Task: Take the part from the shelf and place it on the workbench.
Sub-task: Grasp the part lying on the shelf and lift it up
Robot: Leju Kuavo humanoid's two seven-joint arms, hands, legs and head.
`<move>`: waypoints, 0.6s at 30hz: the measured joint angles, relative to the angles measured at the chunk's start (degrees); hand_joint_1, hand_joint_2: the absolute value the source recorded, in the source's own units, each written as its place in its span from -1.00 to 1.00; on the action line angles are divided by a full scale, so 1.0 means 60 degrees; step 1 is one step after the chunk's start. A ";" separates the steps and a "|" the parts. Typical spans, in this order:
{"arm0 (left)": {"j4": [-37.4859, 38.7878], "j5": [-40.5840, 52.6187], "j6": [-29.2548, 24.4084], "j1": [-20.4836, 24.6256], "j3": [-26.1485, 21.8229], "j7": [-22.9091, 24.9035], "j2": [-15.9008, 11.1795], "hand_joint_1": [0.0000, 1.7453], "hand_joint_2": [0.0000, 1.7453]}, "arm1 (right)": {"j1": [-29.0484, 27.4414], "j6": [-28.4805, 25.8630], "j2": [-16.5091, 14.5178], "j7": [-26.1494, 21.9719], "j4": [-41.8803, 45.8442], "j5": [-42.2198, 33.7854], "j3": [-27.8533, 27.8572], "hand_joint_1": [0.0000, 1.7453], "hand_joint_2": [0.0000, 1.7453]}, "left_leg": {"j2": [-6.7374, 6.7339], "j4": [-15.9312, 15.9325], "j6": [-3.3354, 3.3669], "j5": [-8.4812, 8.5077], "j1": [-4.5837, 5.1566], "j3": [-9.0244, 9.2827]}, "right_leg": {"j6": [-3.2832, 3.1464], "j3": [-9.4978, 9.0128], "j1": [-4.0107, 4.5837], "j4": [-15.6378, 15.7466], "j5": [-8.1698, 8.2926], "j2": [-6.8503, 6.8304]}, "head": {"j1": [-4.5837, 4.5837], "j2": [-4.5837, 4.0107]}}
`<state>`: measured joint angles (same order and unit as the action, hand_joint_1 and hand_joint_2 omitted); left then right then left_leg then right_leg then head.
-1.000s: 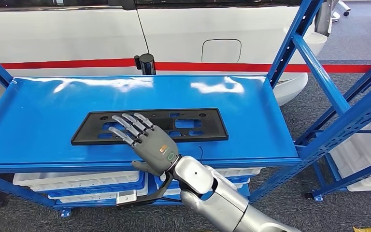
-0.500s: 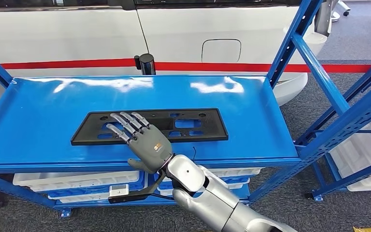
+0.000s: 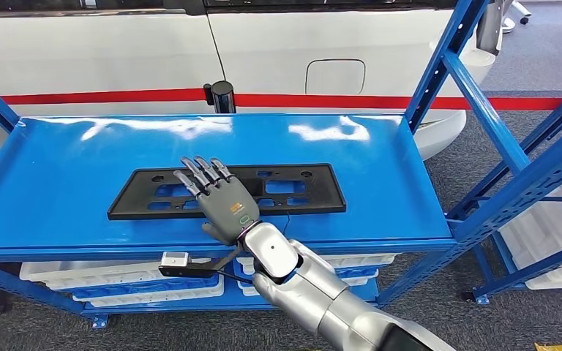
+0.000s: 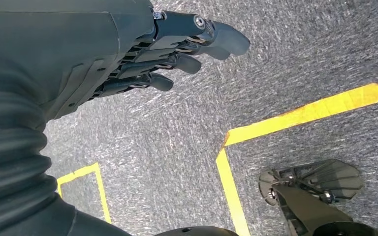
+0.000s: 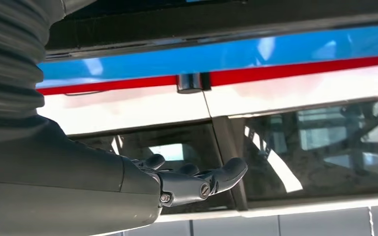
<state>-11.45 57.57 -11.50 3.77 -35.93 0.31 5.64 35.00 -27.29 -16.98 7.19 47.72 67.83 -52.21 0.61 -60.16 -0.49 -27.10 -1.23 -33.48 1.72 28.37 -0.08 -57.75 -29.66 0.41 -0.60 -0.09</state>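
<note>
**Desk:** What does the head view give you?

**Operator:** I see the right hand lying palm-down over the flat black rectangular plastic part with cut-out slots. The part lies flat on the glossy blue metal shelf top, stretching out to both sides of the hand, the longer stretch on the hand's right. My fingers are straight and a little apart, reaching over the part's left-centre; I hold nothing. Whether the palm actually touches the plastic, I cannot tell. Beyond the fingertips, past the shelf's far edge, stands a white vehicle body with a red stripe and a small black cylinder. Below the wrist, under the shelf top, sit white plastic trays.

**Desk:** And the left wrist view?

**Operator:** The left hand hangs over grey speckled carpet floor marked with yellow tape lines. Its dark fingers lie loosely together and slightly bent, with nothing in them.

**Desk:** Right wrist view?

**Operator:** The right hand's thumb and fingertips extend outward, empty. Ahead of them I see the vehicle's dark window glass, the red stripe, and a blue band of shelf edge.
</note>
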 joint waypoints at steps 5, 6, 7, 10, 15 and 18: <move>0.0000 0.0046 -0.0007 0.0066 -0.0055 0.0007 0.0000 -1.00 1.00 | 0.0223 -0.0129 -0.0245 0.0340 -0.0927 0.0421 0.0121 -1.00 1.00 | 0.0000 0.0000 0.0000 0.0000 0.0000 -0.0001 | 0.0000 0.0000 0.0000 0.0000 0.0000 0.0000 | 0.0000 0.0000; 0.0000 0.0067 -0.0008 0.0070 -0.0067 0.0007 0.0000 -1.00 1.00 | 0.0250 -0.0149 -0.0275 0.0382 -0.1074 0.0467 0.0140 -1.00 1.00 | 0.0000 0.0000 0.0000 0.0000 0.0000 -0.0001 | 0.0000 0.0000 0.0000 0.0000 0.0000 0.0000 | -0.0001 0.0000; 0.0000 0.0083 -0.0009 0.0072 -0.0076 0.0007 0.0000 -1.00 1.00 | 0.0273 -0.0166 -0.0301 0.0408 -0.1204 0.0494 0.0157 -1.00 1.00 | 0.0000 0.0000 0.0000 0.0000 0.0000 -0.0001 | 0.0000 0.0001 0.0000 0.0000 0.0000 0.0000 | 0.0000 0.0000; 0.0000 0.0097 -0.0011 0.0075 -0.0088 0.0007 0.0000 -1.00 1.00 | 0.0327 -0.0187 -0.0360 0.0435 -0.1488 0.0534 0.0206 -1.00 1.00 | -0.0001 0.0000 0.0000 0.0000 0.0000 -0.0002 | 0.0000 0.0002 0.0000 0.0000 0.0000 0.0000 | 0.0000 0.0000; 0.0000 0.0137 -0.0016 0.0078 -0.0133 0.0032 0.0000 -1.00 1.00 | 0.0425 -0.0252 -0.0437 0.1002 -0.1844 0.1131 0.0284 -1.00 1.00 | -0.0001 0.0000 0.0000 0.0000 0.0000 -0.0001 | 0.0000 0.0003 0.0000 0.0000 0.0000 0.0000 | -0.0001 0.0000; 0.0000 0.0154 -0.0026 0.0078 -0.0169 0.0032 0.0000 -1.00 1.00 | 0.0587 -0.0117 -0.0489 0.1379 -0.2158 0.1461 0.0370 -1.00 1.00 | -0.0001 0.0000 0.0000 0.0000 0.0000 0.0000 | 0.0000 0.0001 0.0000 0.0000 0.0000 0.0000 | -0.0001 0.0000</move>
<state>-11.45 58.49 -11.66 4.24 -36.95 0.50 5.64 38.52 -27.99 -19.92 15.46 34.77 76.60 -49.99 0.61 -60.16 -0.49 -27.10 -1.23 -33.48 1.72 28.38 -0.08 -57.75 -29.66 0.41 -0.61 -0.09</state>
